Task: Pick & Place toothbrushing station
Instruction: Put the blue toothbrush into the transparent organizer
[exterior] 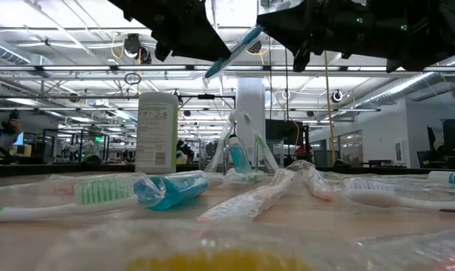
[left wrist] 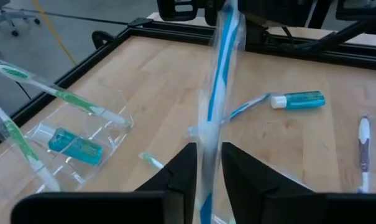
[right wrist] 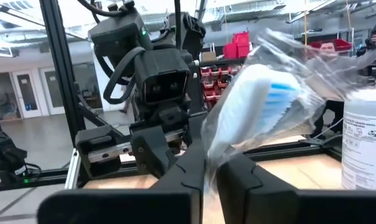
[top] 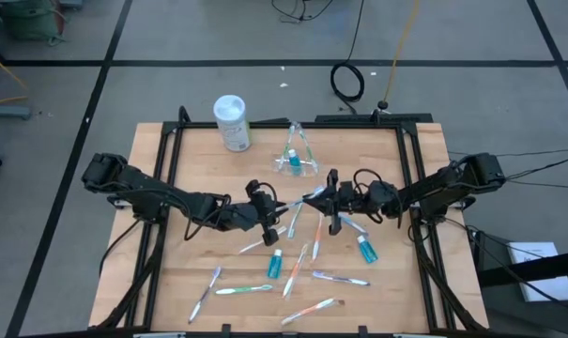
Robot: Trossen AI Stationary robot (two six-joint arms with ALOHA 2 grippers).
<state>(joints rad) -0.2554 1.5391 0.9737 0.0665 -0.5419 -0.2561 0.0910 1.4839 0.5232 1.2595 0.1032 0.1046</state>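
High view: the left hand [top: 276,212] and right hand [top: 323,197] meet above mid-counter [top: 199,188], a wrapped blue brush [top: 299,200] spanning between them, long axis running across from left to right. The cup [top: 299,155] stands just behind them with brushes leaning in it.

Low view: the brush [exterior: 235,51] hangs in the air, tilted, its right end higher; loose brushes and a blue tube [exterior: 171,190] lie below.

Left wrist view: the left fingers [left wrist: 181,171] stand narrowly apart around the brush's [left wrist: 222,68] wrapper; whether they touch it I cannot tell.

Right wrist view: the right fingers [right wrist: 188,171] are pinched on the bristle end [right wrist: 262,102].
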